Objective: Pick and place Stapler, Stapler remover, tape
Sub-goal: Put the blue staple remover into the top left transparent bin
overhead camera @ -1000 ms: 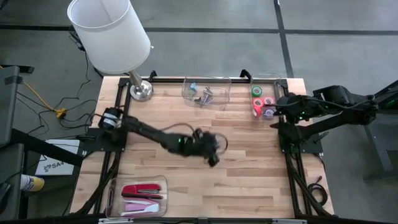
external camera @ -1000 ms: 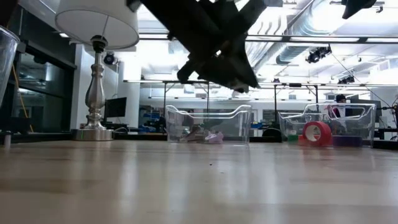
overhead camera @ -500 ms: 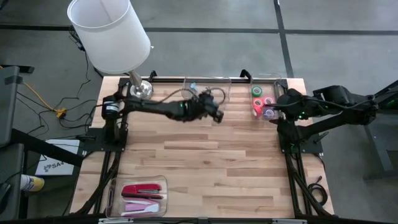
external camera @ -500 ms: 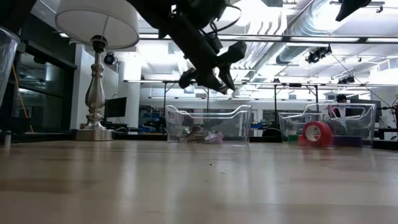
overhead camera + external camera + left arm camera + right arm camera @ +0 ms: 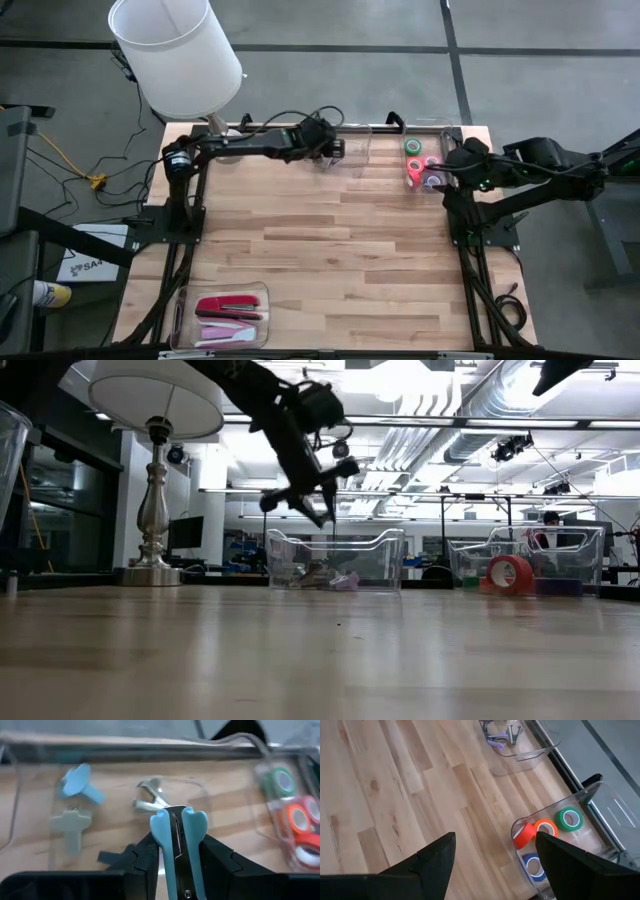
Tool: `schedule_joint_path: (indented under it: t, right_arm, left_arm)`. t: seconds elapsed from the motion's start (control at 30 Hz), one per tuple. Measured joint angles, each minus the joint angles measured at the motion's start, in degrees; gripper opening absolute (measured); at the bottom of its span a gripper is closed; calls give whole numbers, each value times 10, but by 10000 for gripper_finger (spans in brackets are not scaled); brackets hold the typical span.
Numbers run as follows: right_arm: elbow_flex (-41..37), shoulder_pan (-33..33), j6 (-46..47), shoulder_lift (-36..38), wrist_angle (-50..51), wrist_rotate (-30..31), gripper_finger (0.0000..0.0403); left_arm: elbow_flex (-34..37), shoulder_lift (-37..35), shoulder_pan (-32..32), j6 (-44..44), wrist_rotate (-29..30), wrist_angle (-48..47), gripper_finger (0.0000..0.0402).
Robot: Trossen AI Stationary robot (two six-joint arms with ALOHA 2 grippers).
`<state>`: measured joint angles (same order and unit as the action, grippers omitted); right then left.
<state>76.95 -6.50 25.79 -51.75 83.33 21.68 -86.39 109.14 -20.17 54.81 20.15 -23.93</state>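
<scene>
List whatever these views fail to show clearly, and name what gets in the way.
- Middle bin: in the high view, the left end effector covers part of its contents.
- Blue stapler remover: in the left wrist view, the picture's bottom edge cuts off its lower end.
- Tape rolls: in the low view, the red roll in front blocks those behind it.
- Staplers: high view only; too small to count.
- Right end effector: empty.

We see a lamp (image 5: 176, 55) with a white shade and a silvery base, standing near the left gripper (image 5: 335, 150) on the same far edge of the wooden table (image 5: 320, 240). A clear bin (image 5: 355, 165) sits under that gripper, and a second clear bin (image 5: 447, 128) is farther along the edge. A clear tray (image 5: 185, 300) lies well apart from it, at the near edge. A yellow cable (image 5: 60, 150) trails across the floor beyond the lamp. In the low view, a person (image 5: 547, 520) shows far back in the room.
</scene>
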Motion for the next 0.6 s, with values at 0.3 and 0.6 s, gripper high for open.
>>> schedule_joint_path:
  t: [0.3, 0.6]
  right_arm:
    - [0, 0, 28, 0, -3, 13, 267]
    - [0, 0, 29, 0, -4, 20, 267]
  left_arm:
    - [0, 6, -35, 86, -53, -28, 103]
    - [0, 6, -54, 91, -130, -29, 107]
